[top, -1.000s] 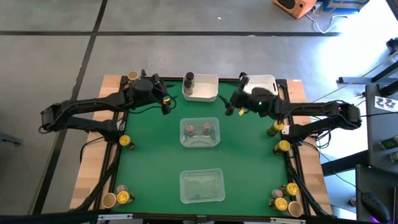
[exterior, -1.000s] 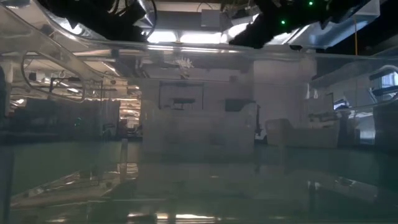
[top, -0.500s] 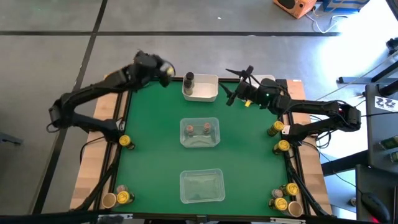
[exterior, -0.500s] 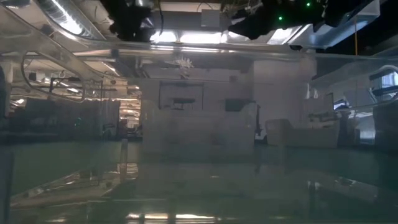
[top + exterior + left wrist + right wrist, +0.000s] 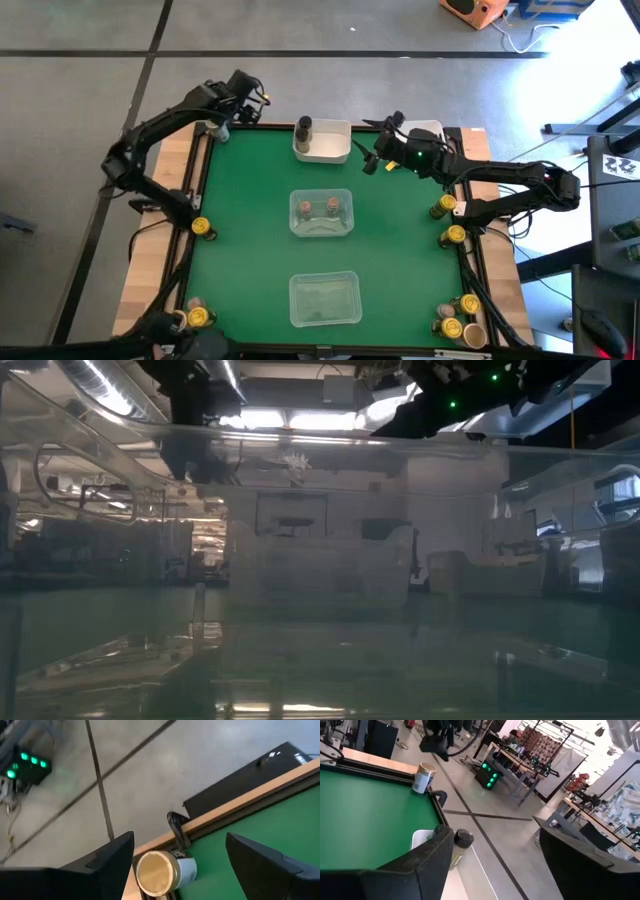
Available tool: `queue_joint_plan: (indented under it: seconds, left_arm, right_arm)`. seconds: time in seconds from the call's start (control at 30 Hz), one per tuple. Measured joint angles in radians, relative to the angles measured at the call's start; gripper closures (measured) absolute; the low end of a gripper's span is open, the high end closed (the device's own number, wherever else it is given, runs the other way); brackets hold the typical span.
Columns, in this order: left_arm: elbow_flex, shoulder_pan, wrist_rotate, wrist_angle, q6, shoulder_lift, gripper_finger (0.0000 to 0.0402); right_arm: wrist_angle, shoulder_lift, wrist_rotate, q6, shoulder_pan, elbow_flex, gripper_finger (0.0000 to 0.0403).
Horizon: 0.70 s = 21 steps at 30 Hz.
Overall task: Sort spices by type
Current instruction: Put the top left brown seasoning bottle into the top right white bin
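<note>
My left gripper (image 5: 225, 112) hangs open over the table's far left corner. Below and ahead of it a tan-lidded jar (image 5: 160, 872) stands on the wooden edge, untouched. My right gripper (image 5: 373, 160) is open near the far edge, between the two white bins, with nothing in it. Two black-lidded jars stand in the left white bin (image 5: 330, 145). Two reddish-brown-topped jars (image 5: 320, 208) sit in the middle clear tray. Yellow-lidded jars (image 5: 202, 228) stand along the side edges.
A second white bin (image 5: 428, 130) sits at the far right. A clear tray (image 5: 324, 299) lies near the front edge. More jars cluster at the near left (image 5: 198, 317), near right (image 5: 460, 318) and right edge (image 5: 447, 207). Green mat between the trays is bare.
My left gripper has swung from over the mat beside the white bin toward the table's far left corner, staying at about the same height and turning until it slants down over the tan-lidded jar. No jar or tray has moved.
</note>
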Motion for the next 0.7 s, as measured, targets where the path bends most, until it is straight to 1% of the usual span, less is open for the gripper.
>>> queue_joint_plan:
  seconds: [0.17,0.33,0.7]
  left_arm:
    - [0.0,0.045,0.004,-0.065,-0.062,0.056,0.0116]
    - [0.0,0.076,0.004,-0.152,-0.109,0.111,0.0116]
    - [0.0,0.118,0.003,-0.168,-0.117,0.201,0.0121]
  right_arm:
    - [-0.003,0.0,0.0,0.0,0.0,0.0,0.0107]
    - [-0.005,0.0,0.0,0.001,0.0,0.0,0.0107]
    - [-0.004,0.0,-0.001,0.002,0.0,0.0,0.0107]
